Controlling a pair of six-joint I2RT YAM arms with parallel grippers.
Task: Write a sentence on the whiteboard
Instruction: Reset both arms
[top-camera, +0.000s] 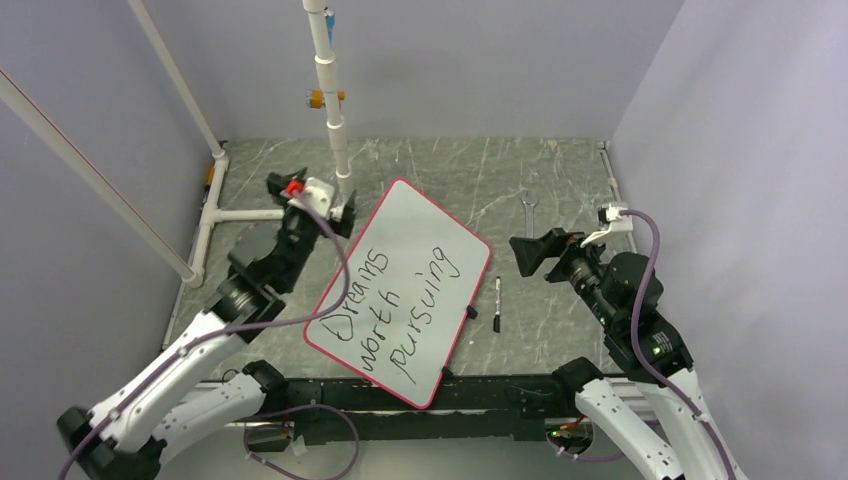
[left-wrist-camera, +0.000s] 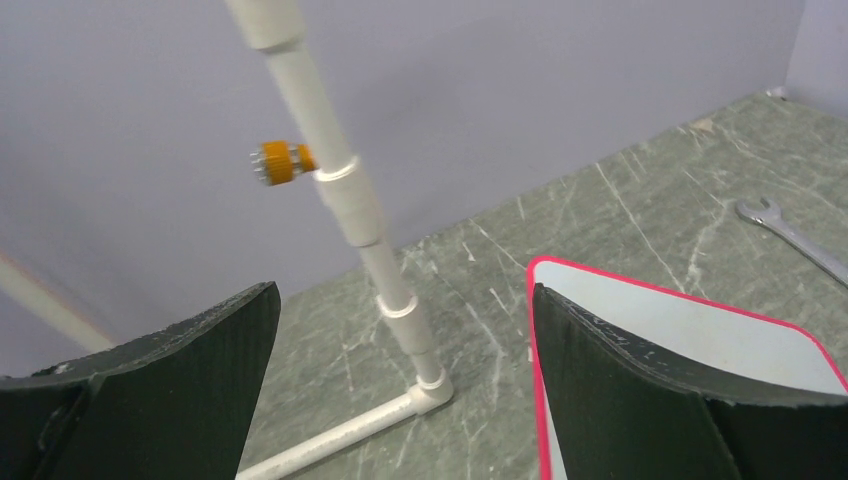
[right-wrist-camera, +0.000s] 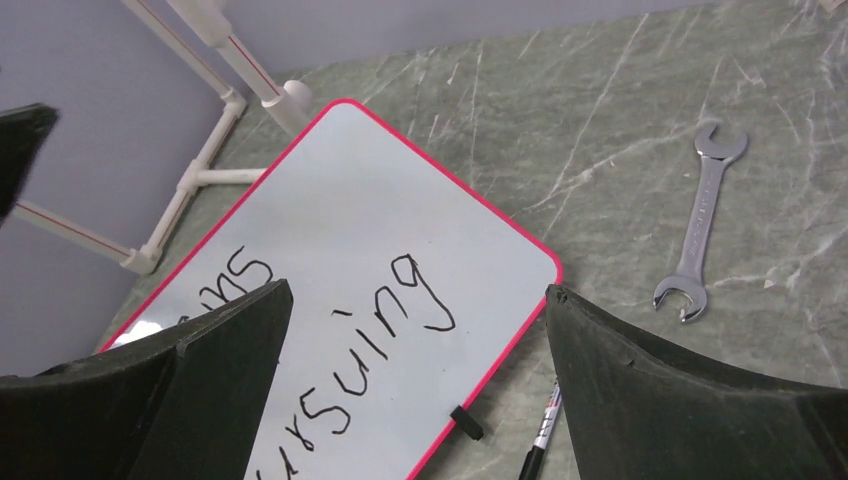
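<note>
The whiteboard (top-camera: 415, 215) lies flat and turned diagonally in the middle of the table, white with a thin red rim. The sentence (top-camera: 395, 300) "Dreams worth pursuing" runs across it in three black handwritten lines. A slim black marker pen (top-camera: 497, 303) lies on the table just right of the board. My left gripper (top-camera: 311, 200) hovers open off the board's far left corner, nothing between its fingers. My right gripper (top-camera: 535, 255) hangs open to the right of the board, above the pen, and holds nothing. The right wrist view shows the whiteboard (right-wrist-camera: 380, 200), the sentence's end (right-wrist-camera: 390, 320) and the marker pen (right-wrist-camera: 540, 440).
A steel wrench (top-camera: 529, 210) lies at the back right, also in the right wrist view (right-wrist-camera: 700, 225). A white pipe frame (top-camera: 335, 110) with an orange fitting (top-camera: 325, 98) stands behind the board. A small black clip (top-camera: 471, 312) sits on the board's right edge.
</note>
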